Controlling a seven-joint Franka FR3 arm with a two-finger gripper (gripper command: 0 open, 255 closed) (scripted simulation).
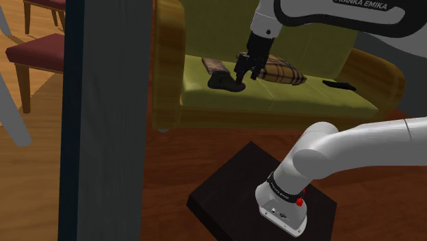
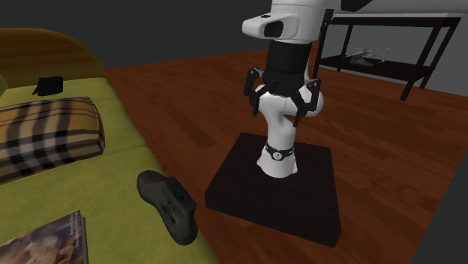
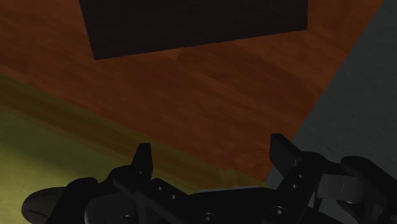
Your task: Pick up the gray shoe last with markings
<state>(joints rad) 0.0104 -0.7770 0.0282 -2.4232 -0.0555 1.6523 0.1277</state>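
1. Stand (image 1: 226, 195): black box, set on the wood floor (image 1: 205, 150), nearest in the shoulder view.
2. Shoe last (image 1: 224, 81): dark gray, laid on the olive sofa seat (image 1: 287, 103) near its front edge.
3. Gripper (image 1: 245, 74): held high and off to the side of the shoe last, which is seen at its 8 o'clock; jaws are spread and nothing is clasped.
4. Plaid pillow (image 1: 280, 72): at the shoe last's 3 o'clock, farther back.

Step judged: approach. Next required: a move across and a descent until the shoe last is straddled, then closure.
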